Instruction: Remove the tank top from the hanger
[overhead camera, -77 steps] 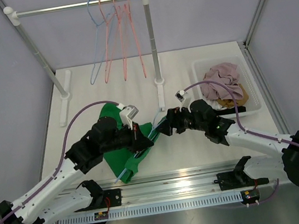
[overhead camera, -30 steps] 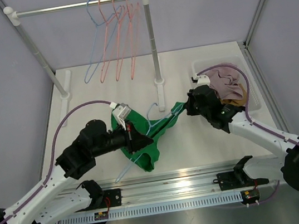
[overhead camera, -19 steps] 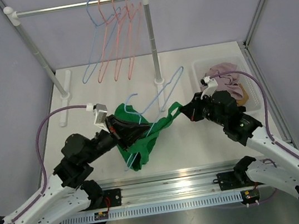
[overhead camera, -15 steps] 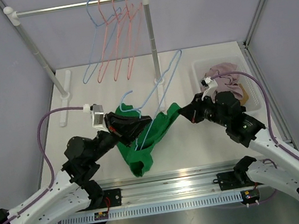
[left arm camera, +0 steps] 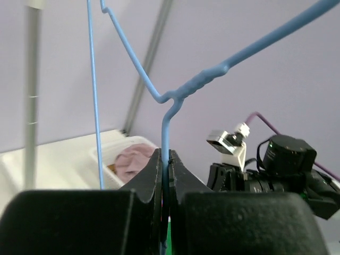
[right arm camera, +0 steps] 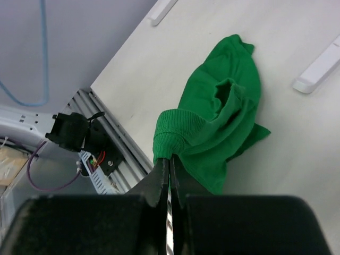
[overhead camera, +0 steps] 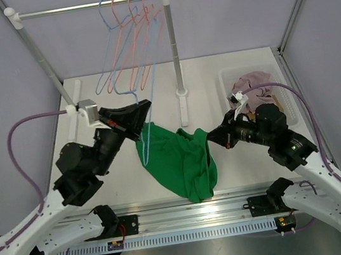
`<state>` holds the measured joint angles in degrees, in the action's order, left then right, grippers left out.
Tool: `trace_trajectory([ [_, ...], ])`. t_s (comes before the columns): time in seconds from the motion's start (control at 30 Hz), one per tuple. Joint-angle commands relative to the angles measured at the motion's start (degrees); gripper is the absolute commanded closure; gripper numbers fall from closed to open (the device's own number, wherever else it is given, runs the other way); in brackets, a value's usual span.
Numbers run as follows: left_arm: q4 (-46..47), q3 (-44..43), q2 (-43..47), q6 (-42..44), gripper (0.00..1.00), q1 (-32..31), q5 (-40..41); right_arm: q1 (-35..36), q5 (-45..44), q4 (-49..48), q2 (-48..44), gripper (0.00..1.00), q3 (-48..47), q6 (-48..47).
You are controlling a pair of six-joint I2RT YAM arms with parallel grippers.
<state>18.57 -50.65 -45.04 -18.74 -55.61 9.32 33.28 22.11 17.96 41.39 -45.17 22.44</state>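
My left gripper is raised over the left half of the table and is shut on the wire of a blue hanger. In the left wrist view the jaws pinch the hanger just below its twisted neck. The green tank top is off the hanger and lies partly on the table. My right gripper is shut on its ribbed edge at the right. The right wrist view shows the jaws closed on that rim, with the tank top bunched beyond them.
A clothes rack stands at the back with several red and blue hangers on its bar. A white tub holding pink cloth sits at the right. The metal rail runs along the near edge.
My left gripper has lifted the hanger up and back to the left. The tank top has come off the hanger and still lies partly on the table. The right gripper has closed on the tank top and risen.
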Motion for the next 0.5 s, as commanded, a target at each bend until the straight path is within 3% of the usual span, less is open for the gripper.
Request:
trace_trajectory([
  [0.0, -25.11, -10.94, 4.34, -1.1, 1.0, -0.28, 17.42, 0.99, 4.79, 0.59, 5.87, 1.0, -1.86, -1.43],
  [0.17, -49.19, -21.14, 5.4, -3.76, 1.0, -0.2, 35.04, 8.8, -4.25, -0.73, 15.72, 1.0, -4.3, -0.29],
  [0.37, -61.0, -31.6, 3.65, -2.97, 1.0, -0.11, 45.69, 15.41, -27.53, 1.81, 33.47, 1.0, -13.7, 5.15],
  [0.47, -62.77, -34.42, 1.8, -2.18, 1.0, -0.02, 47.46, 17.26, -30.19, 1.38, 41.39, 0.99, -16.78, 8.31],
])
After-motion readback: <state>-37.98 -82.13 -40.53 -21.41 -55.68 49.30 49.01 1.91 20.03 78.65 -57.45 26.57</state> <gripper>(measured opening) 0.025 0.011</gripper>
